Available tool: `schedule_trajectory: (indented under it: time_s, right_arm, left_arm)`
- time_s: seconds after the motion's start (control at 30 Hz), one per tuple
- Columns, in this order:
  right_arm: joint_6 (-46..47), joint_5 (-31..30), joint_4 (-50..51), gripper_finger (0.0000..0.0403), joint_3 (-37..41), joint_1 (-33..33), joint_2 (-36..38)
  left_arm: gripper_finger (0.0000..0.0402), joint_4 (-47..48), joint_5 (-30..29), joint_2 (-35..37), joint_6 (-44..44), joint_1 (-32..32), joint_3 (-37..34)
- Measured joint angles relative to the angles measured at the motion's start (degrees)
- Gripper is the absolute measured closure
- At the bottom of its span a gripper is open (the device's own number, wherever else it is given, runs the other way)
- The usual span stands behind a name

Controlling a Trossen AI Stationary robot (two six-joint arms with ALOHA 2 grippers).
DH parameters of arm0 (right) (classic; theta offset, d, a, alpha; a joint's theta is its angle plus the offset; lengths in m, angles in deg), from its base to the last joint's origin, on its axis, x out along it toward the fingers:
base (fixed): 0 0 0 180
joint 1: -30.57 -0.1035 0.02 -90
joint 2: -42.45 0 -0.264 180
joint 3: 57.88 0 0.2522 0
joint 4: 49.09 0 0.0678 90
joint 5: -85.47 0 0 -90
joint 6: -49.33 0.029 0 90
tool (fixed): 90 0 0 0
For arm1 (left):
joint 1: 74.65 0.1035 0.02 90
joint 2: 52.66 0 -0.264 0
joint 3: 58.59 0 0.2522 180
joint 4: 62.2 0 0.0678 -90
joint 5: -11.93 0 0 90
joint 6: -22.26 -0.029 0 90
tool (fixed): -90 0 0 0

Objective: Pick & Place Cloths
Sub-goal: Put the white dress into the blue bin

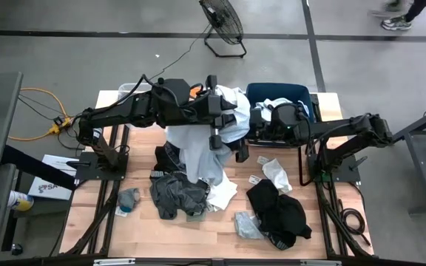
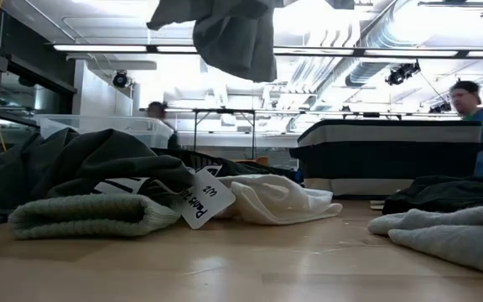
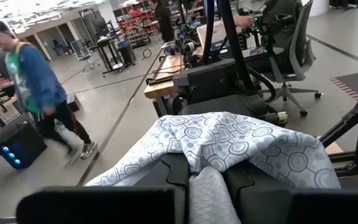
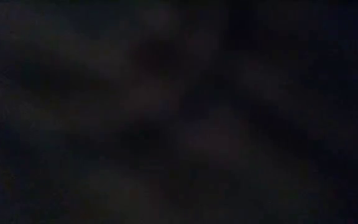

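Left end effector [image 3: 207, 186] raised, arm stretched across counter [image 1: 198, 229], clenched on pale blue patterned cloth [image 3: 229, 140] draping beneath it, right end effector [image 1: 276, 118] raised near navy bin [image 1: 302, 92], grip state cannot be told.

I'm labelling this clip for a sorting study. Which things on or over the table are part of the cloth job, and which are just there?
Part of the job:
- pale patterned cloth, clamped in the left gripper
- black garment
- dark grey garment
- white cloth
- small grey piece
- navy bin, with the right gripper near it

Just there:
- floor fan
- orange cable
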Motion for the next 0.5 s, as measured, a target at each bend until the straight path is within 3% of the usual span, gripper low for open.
schedule_trajectory:
  time_s: [0.23,0.5]
  right_arm:
    - [2.85,0.28,6.57,0.0371,0.00,0.04,1.63]
    - [6.21,-4.06,18.15,0.0375,0.02,-0.42,6.38]
  left_arm:
    - [0.0363,1.45,-2.49,0.00,0.11,-0.07,-0.04]
    - [0.0308,2.90,-7.32,-0.12,-0.13,-0.16,-0.20]
